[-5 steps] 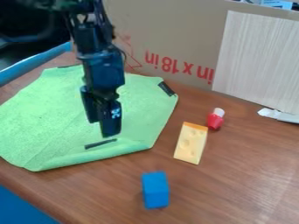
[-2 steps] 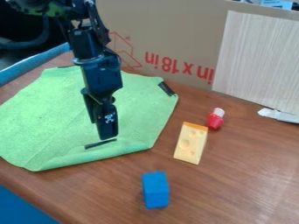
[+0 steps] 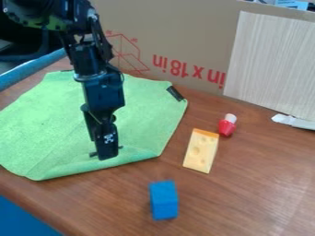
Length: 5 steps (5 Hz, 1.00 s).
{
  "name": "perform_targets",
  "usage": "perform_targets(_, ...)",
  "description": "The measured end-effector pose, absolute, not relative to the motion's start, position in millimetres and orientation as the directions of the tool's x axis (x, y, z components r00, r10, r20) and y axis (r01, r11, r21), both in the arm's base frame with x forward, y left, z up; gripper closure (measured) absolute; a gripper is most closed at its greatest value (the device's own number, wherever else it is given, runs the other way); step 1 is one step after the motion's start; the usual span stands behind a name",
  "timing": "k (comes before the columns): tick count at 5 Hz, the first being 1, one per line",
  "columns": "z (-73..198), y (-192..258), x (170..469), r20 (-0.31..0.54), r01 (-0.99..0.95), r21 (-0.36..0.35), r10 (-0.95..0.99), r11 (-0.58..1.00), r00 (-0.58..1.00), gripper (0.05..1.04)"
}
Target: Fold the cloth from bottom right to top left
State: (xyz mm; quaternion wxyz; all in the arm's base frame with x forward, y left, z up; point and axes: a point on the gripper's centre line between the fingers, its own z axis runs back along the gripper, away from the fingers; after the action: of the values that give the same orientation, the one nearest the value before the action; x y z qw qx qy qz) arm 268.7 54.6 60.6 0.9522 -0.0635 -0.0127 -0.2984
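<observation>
We see the light green fabric cloth (image 3: 49,120) spread on the brown wood-grain table (image 3: 234,193), at nine o'clock in our view, its near edge curled over. The black two-finger gripper (image 3: 105,154) hangs down over it between seven and eight o'clock, its tip at a short dark strip (image 3: 120,147) on the cloth; we cannot tell whether it is spread or pressed together. We find a yellow toy cheese wedge with holes (image 3: 201,151) between four and five o'clock and a blue rectangular block (image 3: 164,200) at six.
</observation>
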Motion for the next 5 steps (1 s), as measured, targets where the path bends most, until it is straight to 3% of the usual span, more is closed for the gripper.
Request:
perform_targets(1, 55.5, 52.8, 265.8, 0.051, 0.576, -0.104, -0.574, 0.811, 0.818, 0.082)
perform_targets(2, 49.8, 51.6, 268.8, 0.039, 0.579, -0.081, -0.578, 0.811, 0.815, 0.142)
perform_targets(4, 42.5, 51.7, 269.7, 0.027, 0.554, -0.086, -0.554, 0.828, 0.832, 0.685)
perform_targets(5, 42.1, 53.4, 271.1, 0.026, 0.548, -0.079, -0.548, 0.833, 0.836, 0.899)
